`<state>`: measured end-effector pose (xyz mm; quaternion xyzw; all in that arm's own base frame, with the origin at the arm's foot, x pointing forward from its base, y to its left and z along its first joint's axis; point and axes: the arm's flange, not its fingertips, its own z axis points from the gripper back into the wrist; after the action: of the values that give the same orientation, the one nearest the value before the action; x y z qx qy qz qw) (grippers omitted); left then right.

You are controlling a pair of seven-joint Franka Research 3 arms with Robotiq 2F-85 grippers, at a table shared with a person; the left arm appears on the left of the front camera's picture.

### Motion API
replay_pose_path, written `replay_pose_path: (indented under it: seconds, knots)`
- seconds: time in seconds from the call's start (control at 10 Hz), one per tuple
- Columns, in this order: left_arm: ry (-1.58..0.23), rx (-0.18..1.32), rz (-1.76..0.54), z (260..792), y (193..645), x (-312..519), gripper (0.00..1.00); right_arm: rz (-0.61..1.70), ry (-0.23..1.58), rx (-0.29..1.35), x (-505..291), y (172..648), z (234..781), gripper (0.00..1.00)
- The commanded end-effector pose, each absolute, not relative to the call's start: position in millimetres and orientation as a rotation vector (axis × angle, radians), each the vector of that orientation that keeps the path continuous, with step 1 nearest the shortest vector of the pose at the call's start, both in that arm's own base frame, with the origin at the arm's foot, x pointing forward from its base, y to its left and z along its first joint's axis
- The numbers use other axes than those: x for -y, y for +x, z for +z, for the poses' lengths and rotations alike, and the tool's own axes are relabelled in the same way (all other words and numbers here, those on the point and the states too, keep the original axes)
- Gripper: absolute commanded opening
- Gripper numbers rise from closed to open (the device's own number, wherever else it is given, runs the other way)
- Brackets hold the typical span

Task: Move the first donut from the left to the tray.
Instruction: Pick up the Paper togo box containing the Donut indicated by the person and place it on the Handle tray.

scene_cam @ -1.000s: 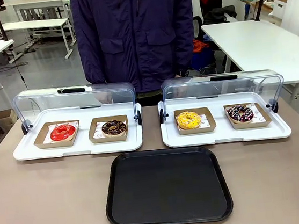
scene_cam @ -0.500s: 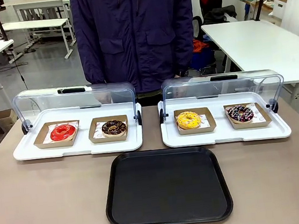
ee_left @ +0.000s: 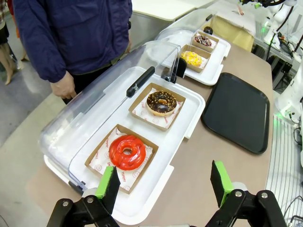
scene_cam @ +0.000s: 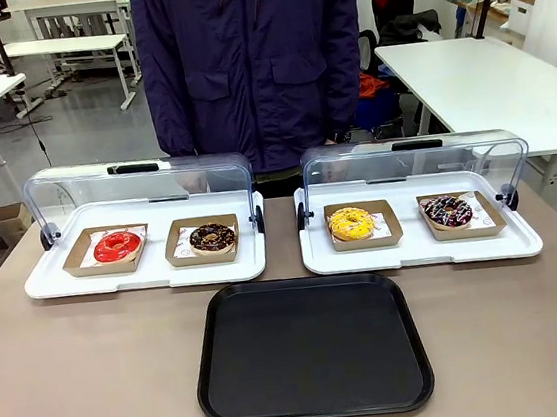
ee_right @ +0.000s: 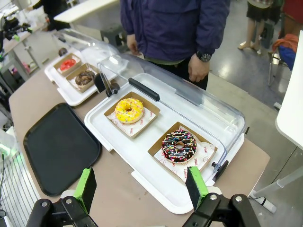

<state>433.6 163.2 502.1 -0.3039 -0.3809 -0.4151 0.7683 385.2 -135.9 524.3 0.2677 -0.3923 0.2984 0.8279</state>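
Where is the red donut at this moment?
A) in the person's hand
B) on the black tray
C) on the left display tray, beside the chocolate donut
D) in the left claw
C: the red donut sits on the left display tray, to the left of the chocolate donut and well apart from the black tray.

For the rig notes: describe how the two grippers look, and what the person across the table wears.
The left gripper and the right gripper match: black linked fingers with round bolts at the joints, tipped with bright green pads. The person wears a dark blue jacket with long sleeves and chest pockets, and a dark wristwatch.
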Motion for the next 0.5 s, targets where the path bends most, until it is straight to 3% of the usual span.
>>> replay_pose_path:
  seconds: [0.0,0.4]
  knots:
    - [-0.668,0.835,-0.905,502.8,433.6,-163.1,1.00,0.651,0.578,0.863,136.3,388.0,524.5,1.00]
    - [-0.668,0.835,-0.905,502.8,433.6,-163.1,1.00,0.651,0.578,0.863,136.3,388.0,524.5,1.00]
